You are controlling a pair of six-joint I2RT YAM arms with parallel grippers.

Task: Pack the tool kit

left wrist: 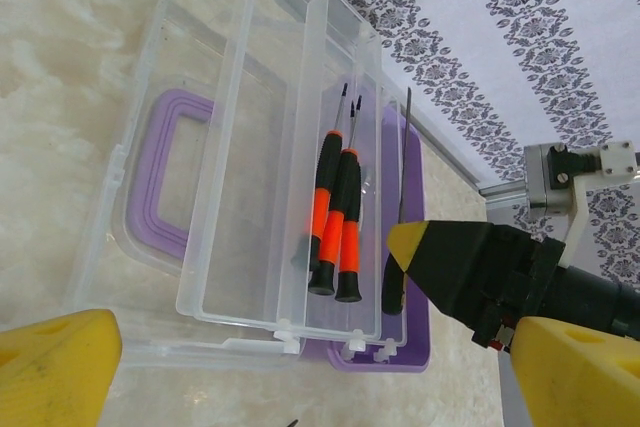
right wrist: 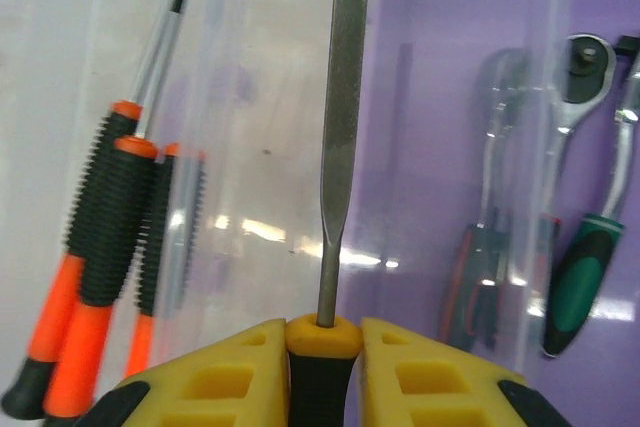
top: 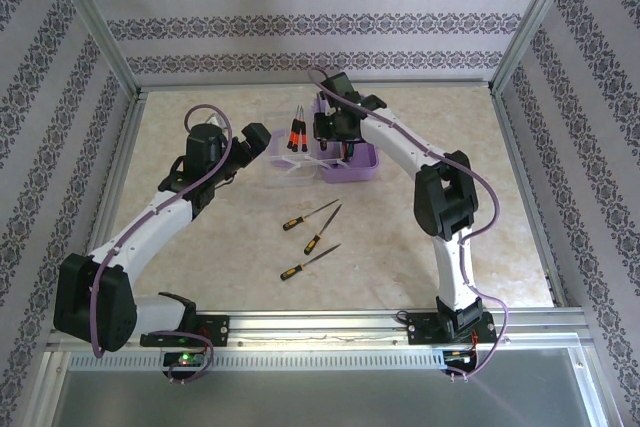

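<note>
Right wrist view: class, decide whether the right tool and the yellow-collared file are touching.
Touching. The right wrist view shows the right tool clamped on the file, its yellow fingers pressed against both sides of the handle with no gap.

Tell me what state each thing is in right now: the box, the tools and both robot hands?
tool kit box: open, clear lid folded out beside the lilac base.
right hand: shut on a file-like tool, over the box.
left hand: open, empty, near the lid.
orange-handled screwdrivers: lying in the clear lid.
ratchets: lying in the lilac base.
three loose tools: lying on the table, unpacked.
</note>
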